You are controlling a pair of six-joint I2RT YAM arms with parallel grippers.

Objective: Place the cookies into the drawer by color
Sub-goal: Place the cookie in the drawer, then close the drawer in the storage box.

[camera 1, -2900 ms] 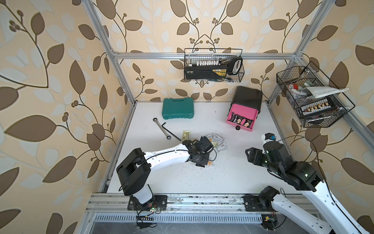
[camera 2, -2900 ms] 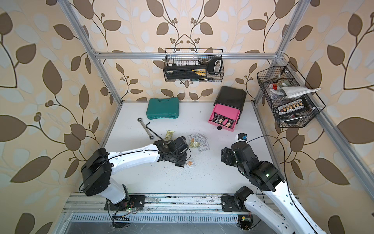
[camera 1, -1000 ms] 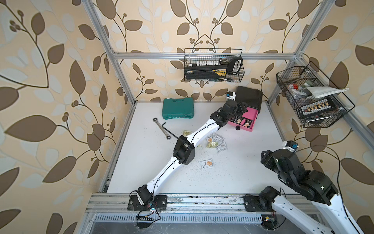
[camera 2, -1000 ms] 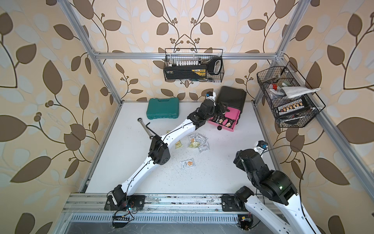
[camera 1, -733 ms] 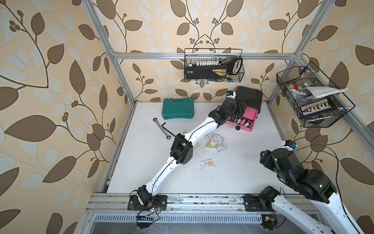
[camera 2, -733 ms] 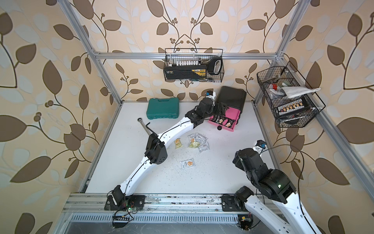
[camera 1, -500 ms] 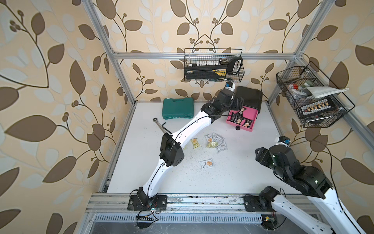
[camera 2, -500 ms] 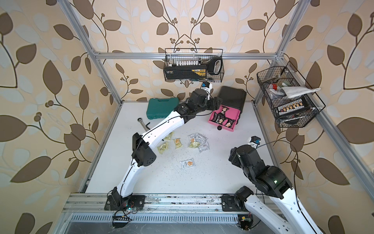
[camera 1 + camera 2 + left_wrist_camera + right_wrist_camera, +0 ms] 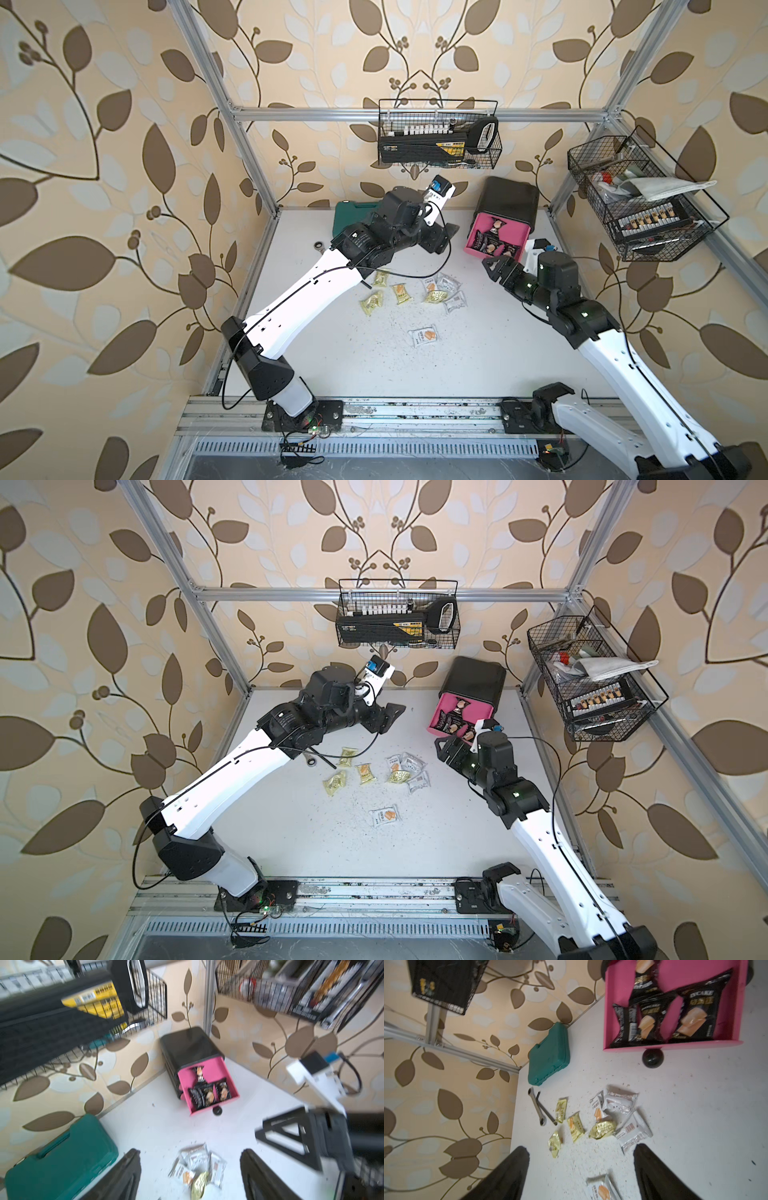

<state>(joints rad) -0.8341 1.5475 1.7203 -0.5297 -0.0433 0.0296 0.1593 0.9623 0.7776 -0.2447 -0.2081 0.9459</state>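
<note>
Only black cookies [image 9: 695, 1016] in pink drawer [image 9: 675, 1046]

The drawer [image 9: 616, 980] is pink with a round black knob [image 9: 652, 1060], set in a black cabinet [image 9: 510, 199]. The black cookies [image 9: 697, 1007] in it carry orange pictures; on the white, dark-speckled tabletop [image 9: 478, 353] lie yellow-green cookies [image 9: 371, 302] and white cookies [image 9: 424, 336], some with orange pictures. The tool case [image 9: 549, 1057] is teal green. The walls [image 9: 104, 166] are beige with brown leaf vines.
</note>
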